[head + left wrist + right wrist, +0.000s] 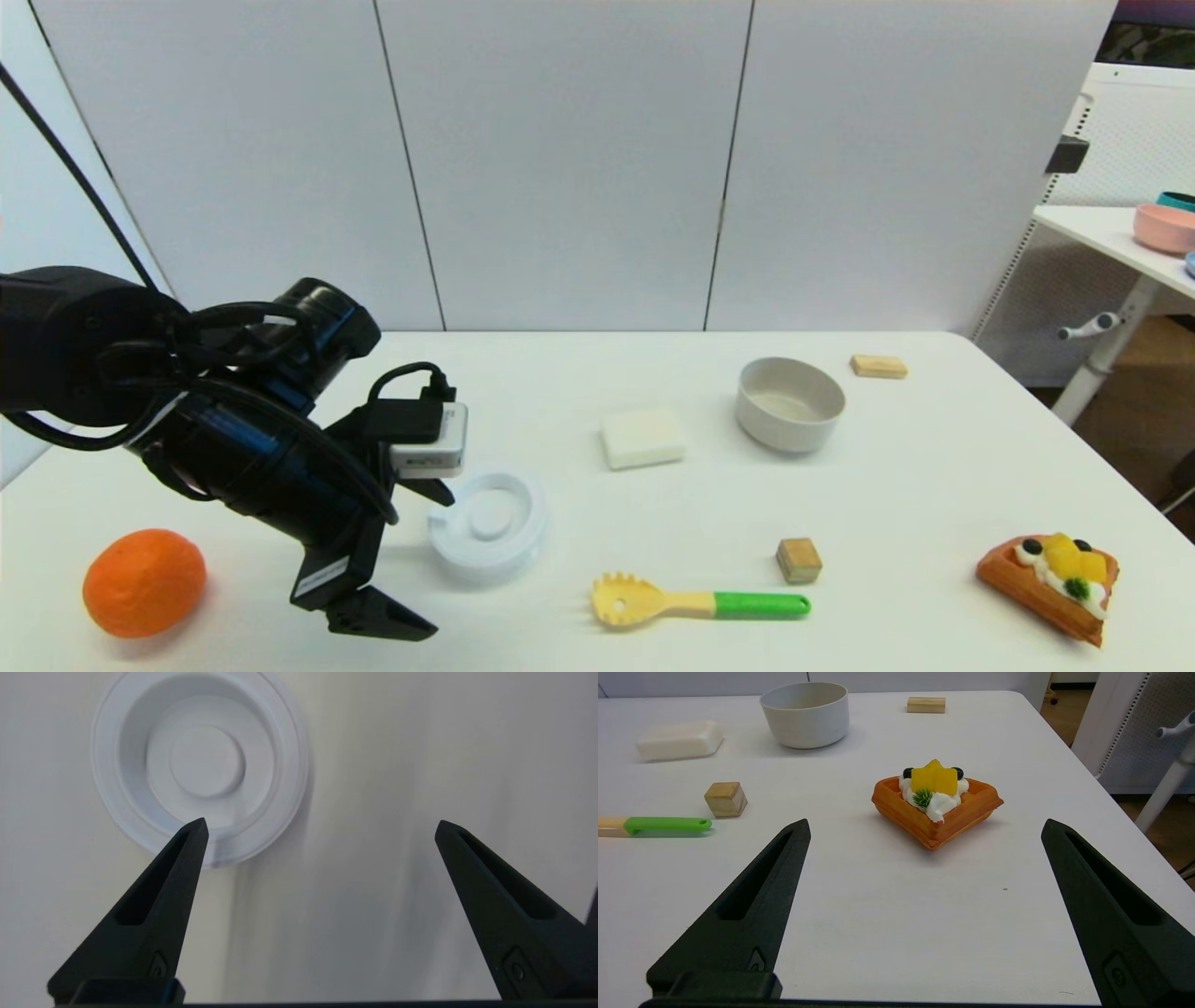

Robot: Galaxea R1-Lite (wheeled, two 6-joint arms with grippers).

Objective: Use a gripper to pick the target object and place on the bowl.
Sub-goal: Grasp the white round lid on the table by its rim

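The target object, a white round ringed container with a central knob (489, 525), sits on the white table at front left. My left gripper (431, 571) hovers just above and to its left, open and empty. In the left wrist view the container (201, 765) lies ahead, with one fingertip (198, 828) over its rim while the open gap (321, 823) holds only bare table. The beige-grey bowl (790, 404) stands empty at back right; it also shows in the right wrist view (804, 714). My right gripper (924, 825) is open and empty, low over the table near the waffle.
An orange (144, 581) lies at front left. A white square block (642, 437), a wooden cube (799, 560), a green-handled pasta spoon (695, 602), a wooden block (878, 366) and a toy waffle (1050, 572) lie around. A side table holds a pink bowl (1164, 227).
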